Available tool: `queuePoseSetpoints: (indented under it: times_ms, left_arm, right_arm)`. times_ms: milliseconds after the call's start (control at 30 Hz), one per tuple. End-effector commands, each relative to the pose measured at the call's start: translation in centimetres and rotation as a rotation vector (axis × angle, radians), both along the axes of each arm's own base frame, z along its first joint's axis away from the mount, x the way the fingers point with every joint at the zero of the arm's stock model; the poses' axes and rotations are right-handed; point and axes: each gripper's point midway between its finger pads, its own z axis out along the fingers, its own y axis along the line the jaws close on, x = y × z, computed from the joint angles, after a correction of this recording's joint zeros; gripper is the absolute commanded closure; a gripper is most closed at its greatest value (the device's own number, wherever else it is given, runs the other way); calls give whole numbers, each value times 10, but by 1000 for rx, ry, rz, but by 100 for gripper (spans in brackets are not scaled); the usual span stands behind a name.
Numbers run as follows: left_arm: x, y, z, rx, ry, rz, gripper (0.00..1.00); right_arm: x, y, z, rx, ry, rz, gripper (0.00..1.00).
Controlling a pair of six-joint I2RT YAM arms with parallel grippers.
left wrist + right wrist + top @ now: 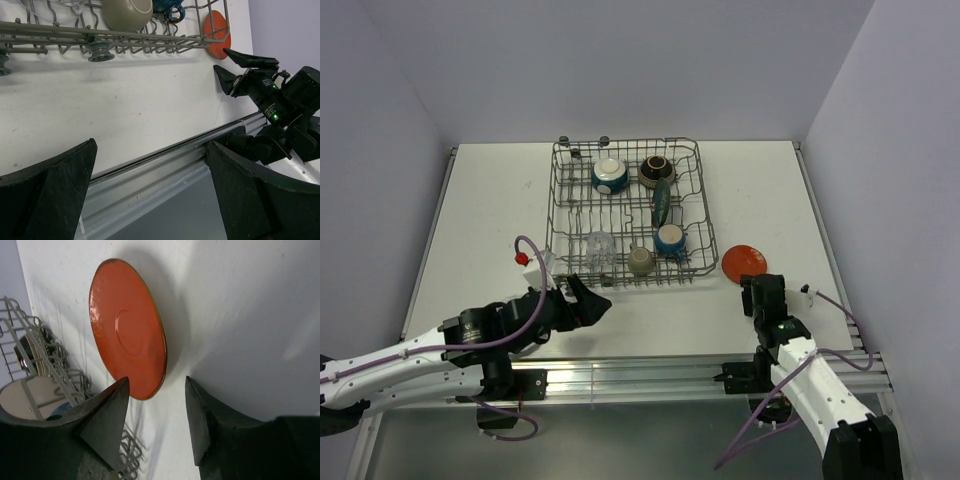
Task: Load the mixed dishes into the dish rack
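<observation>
The grey wire dish rack (560, 215) at mid-table holds a white-inside bowl (610, 176), a brown bowl (656, 170), a teal plate (662, 201) on edge, a blue mug (671, 240), a beige cup (640, 261) and a clear glass (600, 245). An orange-red plate (744, 262) lies flat on the table right of the rack. My right gripper (757, 288) is half open and closing at the plate's near rim. In the right wrist view that rim (147, 392) sits just ahead of the gap between the fingers, untouched. My left gripper (592, 297) is wide open and holds nothing, in front of the rack.
The rack's feet (101, 50) and lower wires (150, 37) run close by the left gripper (151, 145). The table's front metal rail (165, 165) lies under it. The right gripper (222, 60) and orange-red plate (218, 30) show at the right of that view.
</observation>
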Motion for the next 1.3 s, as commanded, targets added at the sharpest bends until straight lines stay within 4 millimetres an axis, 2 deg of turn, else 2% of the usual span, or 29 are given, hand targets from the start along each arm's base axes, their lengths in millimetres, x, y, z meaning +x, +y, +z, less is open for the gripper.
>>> queuePoseSetpoints:
  times_ms: [0,33,267,367,500,633,900,1133,1167,1233,1267]
  left_arm:
    - [1,2,4,-20,-10,8,1]
    - [1,2,4,-23,-11,8,1]
    - [0,12,5,-28,-12,23,1]
    - [-1,16,4,-28,-9,30,1]
    - [-1,20,4,-34,-10,38,1]
    - [-2,21,4,-36,-8,39,1]
    - [-2,20,5,-44,-11,37,1]
    - [-2,15,0,-37,-3,28,2]
    - [-2,15,0,-38,-3,28,2]
    - [-2,14,0,-40,-2,27,2]
    - [-2,14,0,-39,-2,29,2]
  right_arm:
    - [-12,-16,-18,-57,104,-64,44]
    - [-12,-17,-19,-61,113,-68,50]
    - [-8,-20,-19,-84,126,-83,59]
    - [-6,-20,-19,-98,133,-74,70]
    - [0,-21,-14,-130,137,-51,100]
    - [9,-23,0,-173,120,-35,100]
    - [21,-29,55,-277,1,10,100]
    - [25,-33,123,-366,-109,40,100]
    - [26,-33,137,-376,-128,43,100]
    - [27,-32,153,-405,-144,67,100]
    - [30,-29,171,-407,-177,84,100]
